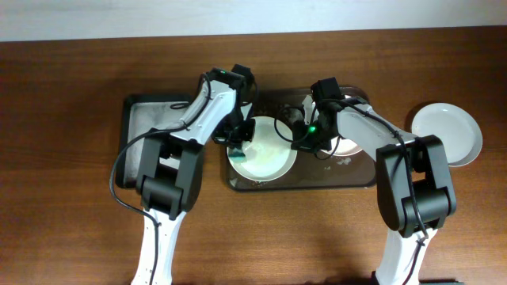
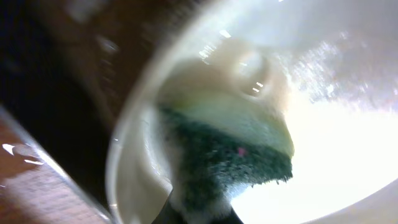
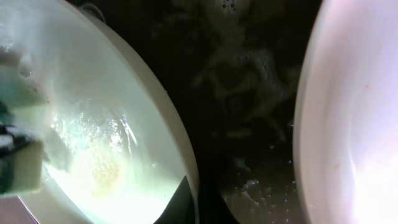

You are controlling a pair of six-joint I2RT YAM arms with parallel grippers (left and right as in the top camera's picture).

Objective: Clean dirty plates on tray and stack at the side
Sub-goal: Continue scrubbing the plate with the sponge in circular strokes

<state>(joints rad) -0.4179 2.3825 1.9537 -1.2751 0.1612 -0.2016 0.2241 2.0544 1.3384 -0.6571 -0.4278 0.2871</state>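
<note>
The dark brown tray (image 1: pixel 317 176) holds a soapy white plate (image 1: pixel 269 158) at its left and a second plate (image 1: pixel 352 146) partly under the right arm. My left gripper (image 1: pixel 240 146) is shut on a green-and-yellow sponge (image 2: pixel 239 146) pressed onto the wet plate (image 2: pixel 348 137) near its left rim. My right gripper (image 1: pixel 301 142) is shut on that plate's right rim (image 3: pixel 186 174), one finger inside and one outside. An orange-brown smear (image 3: pixel 102 168) shows on the plate's floor. A third plate (image 1: pixel 447 133) lies on the table at the right.
A smaller black tray (image 1: pixel 142 119) with foam stands left of the brown tray, under the left arm. Suds and water lie on the brown tray's floor (image 3: pixel 249 93) between the two plates. The second plate (image 3: pixel 354 124) lies close on the right.
</note>
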